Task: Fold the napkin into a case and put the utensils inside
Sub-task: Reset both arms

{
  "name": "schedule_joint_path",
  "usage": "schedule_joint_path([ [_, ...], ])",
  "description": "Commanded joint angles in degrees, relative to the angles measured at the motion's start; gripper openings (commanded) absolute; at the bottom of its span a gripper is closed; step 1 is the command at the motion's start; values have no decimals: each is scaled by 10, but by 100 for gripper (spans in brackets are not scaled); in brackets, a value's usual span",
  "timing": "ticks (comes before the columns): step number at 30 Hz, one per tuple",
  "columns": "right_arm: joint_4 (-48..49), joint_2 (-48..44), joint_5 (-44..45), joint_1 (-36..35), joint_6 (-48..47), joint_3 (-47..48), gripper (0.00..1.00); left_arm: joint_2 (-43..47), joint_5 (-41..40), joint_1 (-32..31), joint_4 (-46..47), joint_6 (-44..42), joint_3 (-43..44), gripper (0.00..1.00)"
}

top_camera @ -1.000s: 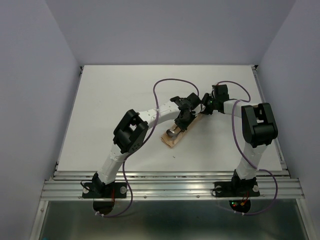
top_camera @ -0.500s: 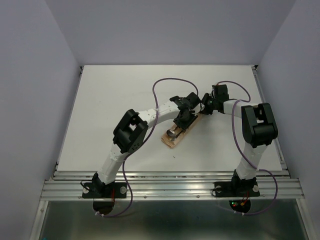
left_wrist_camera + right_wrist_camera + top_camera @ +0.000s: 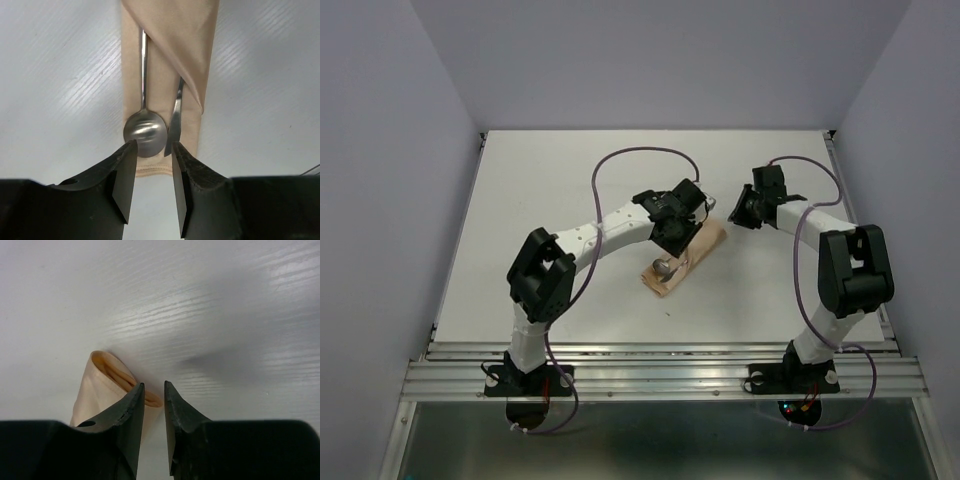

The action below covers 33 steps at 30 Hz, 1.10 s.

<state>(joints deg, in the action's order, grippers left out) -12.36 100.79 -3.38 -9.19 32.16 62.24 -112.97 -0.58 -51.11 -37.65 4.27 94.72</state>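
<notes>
item: two-arm table rig, one moment. nearest, a metal rail at the table's front edge carries both arm bases, left arm on the left. on the white table, a little right of centre, lies the case: a narrow peach-orange cloth pouch, folded in diagonal layers, set at a slant with its open end toward the rail and its closed end farther off to the right. contents: a spoon, round shiny bowl out on the lower cloth layer at the near end, thin handle running up under the diagonal flap; beside it to the right a second utensil, flat, silver and tapered, its upper part likewise under the flap, type not clear. left gripper: over the case's near end, jaws parted to about the width of the spoon bowl, nothing between them; contact with the cloth cannot be told. right gripper: at the case's far folded end, jaws a narrow slit apart, bare table showing through, nothing clamped, cloth just by the left fingertip. purple cable loops from each arm over the far table.
</notes>
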Motion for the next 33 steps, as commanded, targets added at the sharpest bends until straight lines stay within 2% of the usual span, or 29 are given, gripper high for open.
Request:
schedule_joint_path([
  [1,-31,-48,49,-3,-22,5,28,60,-27,10,16,20,-36,45],
  [6,-45,-86,73,-14,-25,-10,29,105,-31,34,46,35,-66,45],
  [7,-47,-94,78,-14,-24,-13,39,112,-38,40,50,41,-70,45],
  [8,-47,-112,83,-14,-24,-19,53,119,-43,54,56,53,-74,45],
  [9,-48,-121,101,-14,-24,-27,83,135,-50,62,70,58,-80,45],
  [11,-54,-153,122,-14,-24,-34,100,157,-50,85,90,69,-96,45],
  [15,-63,-221,245,-14,-5,-49,100,221,-50,126,138,92,-121,44],
  [21,-67,-321,395,-14,11,-60,100,277,-93,162,163,96,-139,44],
  [25,-72,-365,446,-14,15,-61,100,337,-168,174,213,113,-181,44],
  [33,-72,-427,517,-14,17,-82,100,438,-217,212,273,141,-228,45],
])
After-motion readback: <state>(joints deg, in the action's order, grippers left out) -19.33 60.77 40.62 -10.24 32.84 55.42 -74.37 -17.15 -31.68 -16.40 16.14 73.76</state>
